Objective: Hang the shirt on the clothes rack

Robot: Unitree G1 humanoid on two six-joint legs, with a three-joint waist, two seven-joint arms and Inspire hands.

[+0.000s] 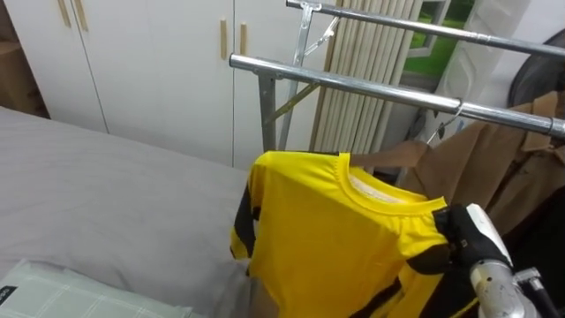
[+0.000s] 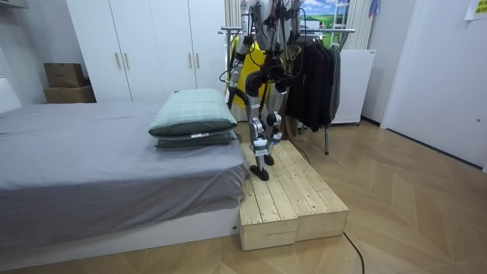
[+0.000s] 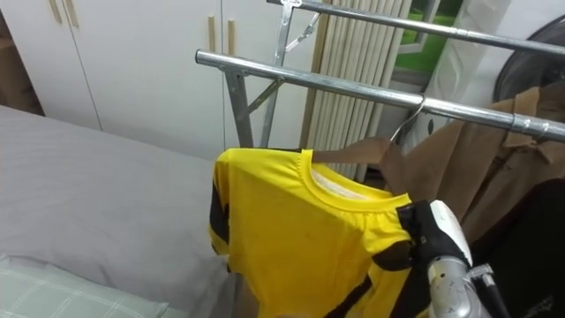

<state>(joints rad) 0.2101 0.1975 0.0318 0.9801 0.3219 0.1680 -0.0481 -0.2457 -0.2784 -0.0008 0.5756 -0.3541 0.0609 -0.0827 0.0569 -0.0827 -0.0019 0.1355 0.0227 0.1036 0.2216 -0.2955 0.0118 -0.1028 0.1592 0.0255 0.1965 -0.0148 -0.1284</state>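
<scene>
Standing on a wooden platform beside the bed, facing the clothes rack (as the room view has it). Noting, at far left of the eye views, a checked pillow lying on the grey bed, with white wardrobe doors rising behind. Seeing the yellow T-shirt hanging spread in mid-air at centre, collar up, below and in front of the rack's near rail and not touching it. Spotting a brown coat hanging from that rail, just behind the shirt on the right. Meeting the shirt's right shoulder with the right hand at lower right, pinching the cloth there.
</scene>
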